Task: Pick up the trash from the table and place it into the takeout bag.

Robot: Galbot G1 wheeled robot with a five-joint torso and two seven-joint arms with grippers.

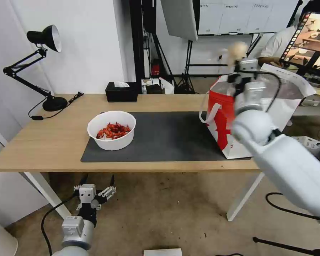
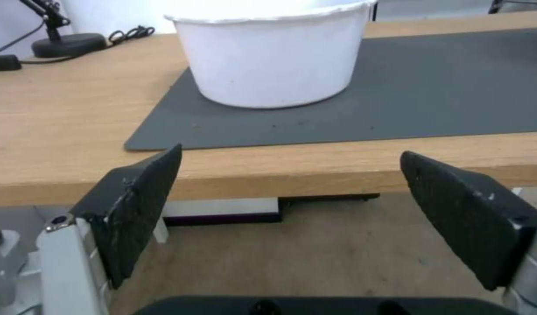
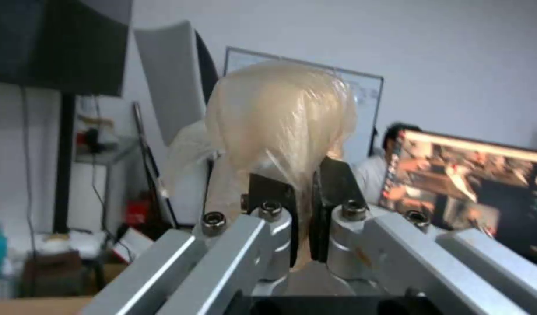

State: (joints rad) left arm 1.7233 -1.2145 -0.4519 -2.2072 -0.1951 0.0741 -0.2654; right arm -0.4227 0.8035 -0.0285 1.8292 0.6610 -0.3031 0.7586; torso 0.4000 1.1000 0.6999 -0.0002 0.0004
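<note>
Between right fingers (image 3: 332,183): beige lump (image 3: 280,118).

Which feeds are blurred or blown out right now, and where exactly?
Head view: the beige plastic-wrapped lump above the takeout bag is smeared, the table sharp. Left wrist view: the bowl rim is blown out white; the left gripper pads are crisp. Right wrist view: the right gripper is sharp, the room behind soft.
</note>
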